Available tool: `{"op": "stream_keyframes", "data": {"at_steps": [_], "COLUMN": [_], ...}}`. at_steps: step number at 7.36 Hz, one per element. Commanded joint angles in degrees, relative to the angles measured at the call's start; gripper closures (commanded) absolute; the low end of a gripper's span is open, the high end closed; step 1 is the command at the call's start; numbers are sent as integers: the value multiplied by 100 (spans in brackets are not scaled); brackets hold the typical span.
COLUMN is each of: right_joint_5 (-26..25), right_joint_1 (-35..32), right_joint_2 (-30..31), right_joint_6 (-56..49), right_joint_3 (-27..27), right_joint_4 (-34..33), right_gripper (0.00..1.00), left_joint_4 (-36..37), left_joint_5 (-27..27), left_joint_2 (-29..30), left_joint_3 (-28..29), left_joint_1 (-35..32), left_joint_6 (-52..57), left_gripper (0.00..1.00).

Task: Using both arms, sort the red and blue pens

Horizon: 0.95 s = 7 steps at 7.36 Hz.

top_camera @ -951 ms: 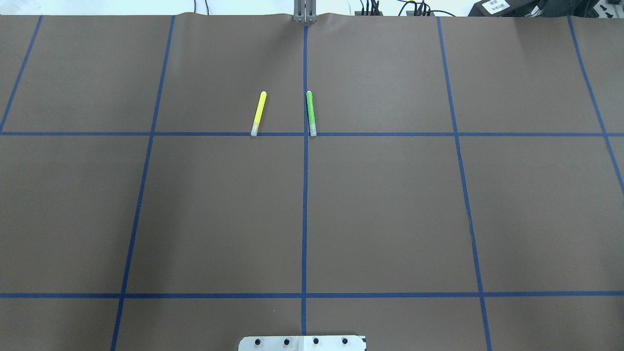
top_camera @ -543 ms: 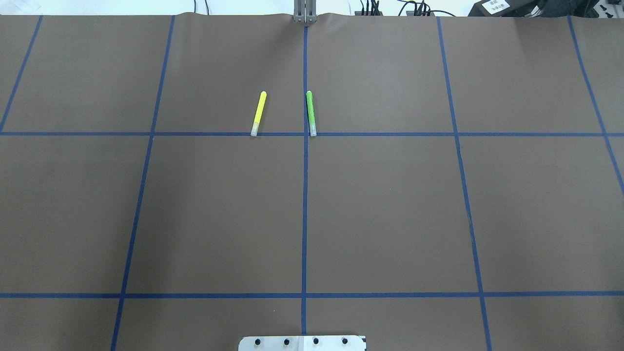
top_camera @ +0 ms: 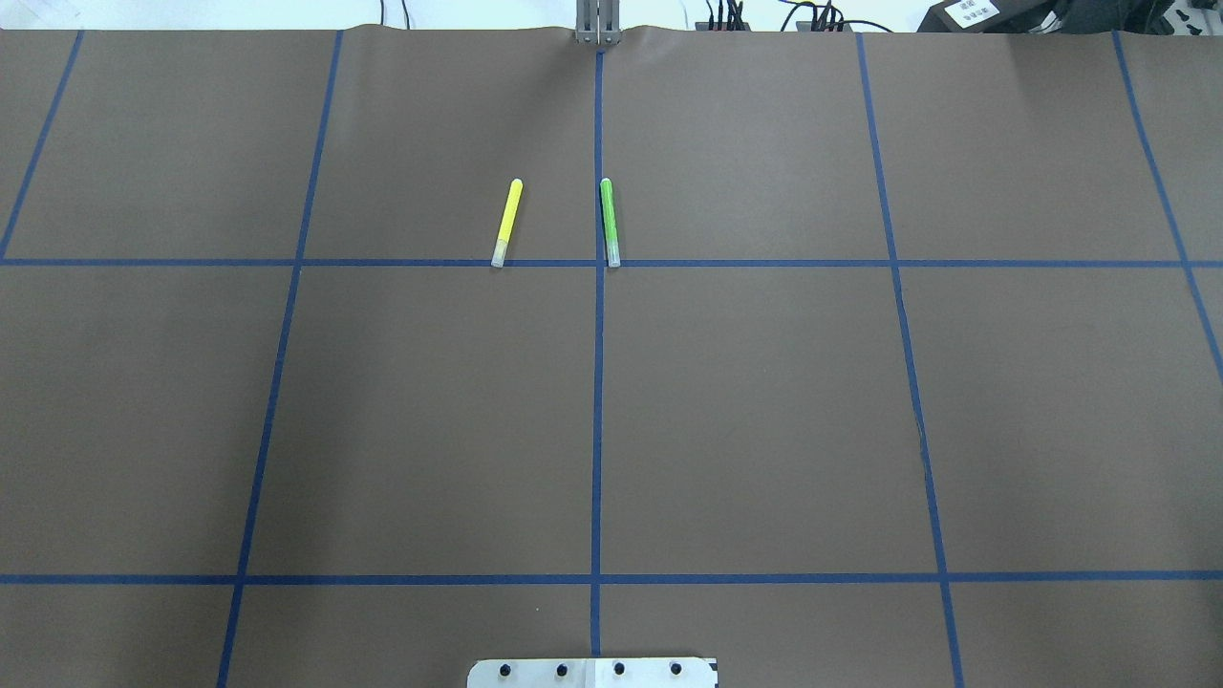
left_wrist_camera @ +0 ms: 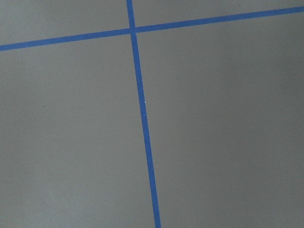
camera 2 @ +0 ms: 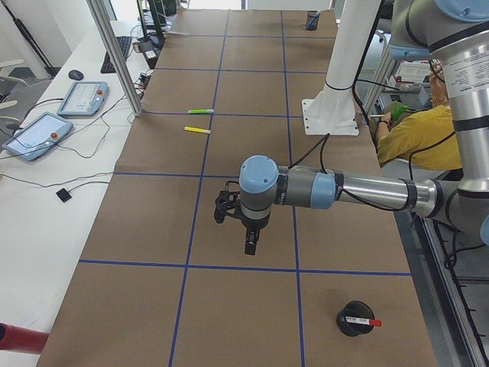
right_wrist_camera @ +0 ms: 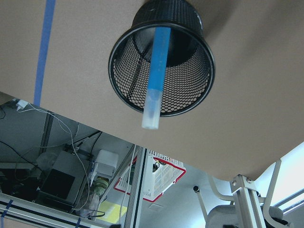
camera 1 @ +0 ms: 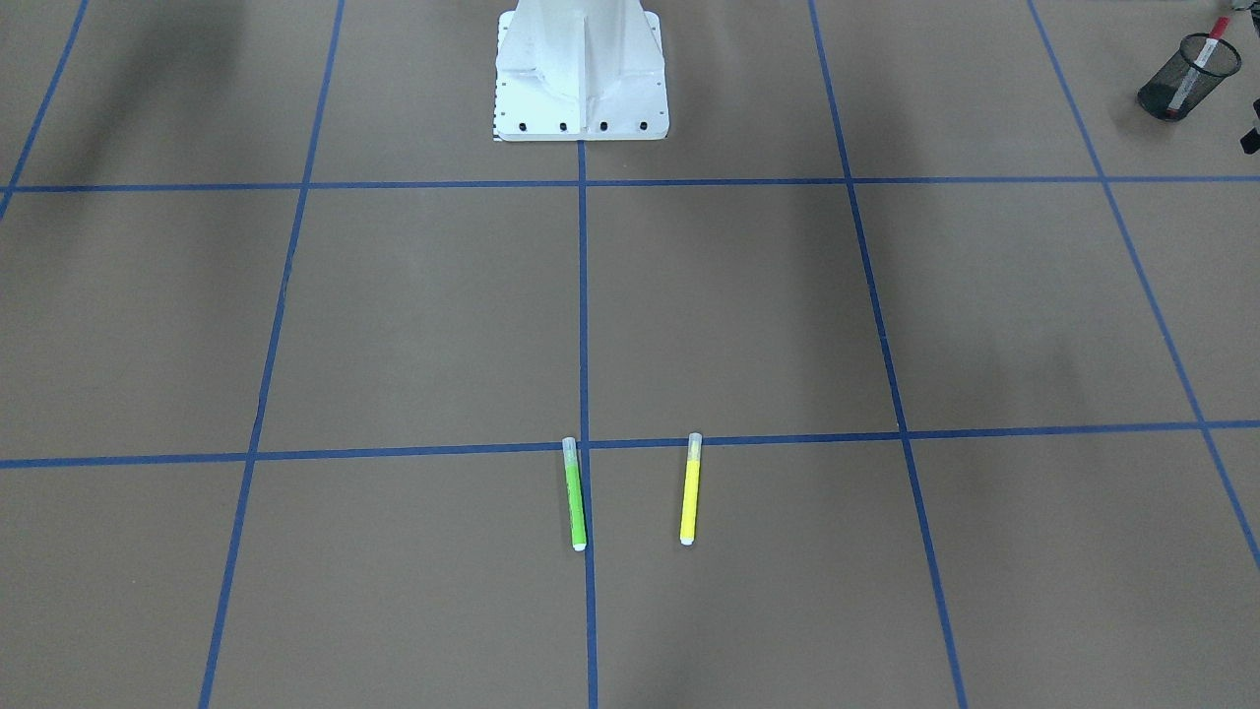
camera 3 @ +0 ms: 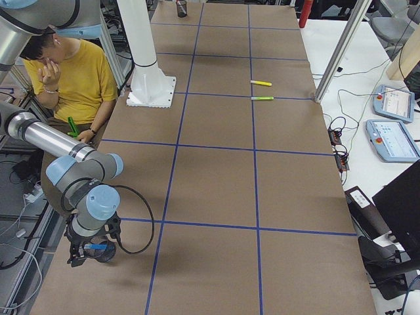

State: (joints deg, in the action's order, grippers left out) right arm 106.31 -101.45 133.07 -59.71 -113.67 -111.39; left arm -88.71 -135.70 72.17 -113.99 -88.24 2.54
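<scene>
Pens in their cups, sort near its end.
Blue pen [right_wrist_camera: 154, 76] stands in a mesh cup [right_wrist_camera: 192, 92] by the right hand [camera 3: 88, 252], red pen [camera 2: 365, 322] in a second cup [camera 2: 344, 329] near the left hand [camera 2: 250, 246]; neither hand holds anything. Next, likely: both pull clear.

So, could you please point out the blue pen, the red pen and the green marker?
blue pen [right_wrist_camera: 156, 66]: right wrist view, middle of the barrel.
red pen [camera 2: 361, 321]: exterior left view, white barrel.
green marker [top_camera: 608, 218]: overhead view, green barrel.
</scene>
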Motion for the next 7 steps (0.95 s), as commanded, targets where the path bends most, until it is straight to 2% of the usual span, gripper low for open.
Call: {"op": "stream_keyframes", "data": {"at_steps": [1,3,4,6,7], "right_joint_5": [170,845,1344,2416,2717], "right_joint_1": [3,3,3,11,38], "right_joint_2": [-586,-1088,-1465,-2255,-2599], "right_joint_6": [47,475,538,635,1027], "right_joint_3": [11,38,142,598,696], "right_joint_4": [-66,3,12,21,21], "right_gripper": [2,2,1,1,1], "left_joint_4": [3,-6,2,-6,2], "left_joint_5": [0,8,8,8,8], "left_joint_2": [-1,7,7,16,16], "left_joint_3": [9,9,18,44,61], "left_joint_1": [0,0,0,0,0], "left_joint_6": [-17,-34,-34,-43,-43], "left_gripper": [0,0,0,0,0]}}
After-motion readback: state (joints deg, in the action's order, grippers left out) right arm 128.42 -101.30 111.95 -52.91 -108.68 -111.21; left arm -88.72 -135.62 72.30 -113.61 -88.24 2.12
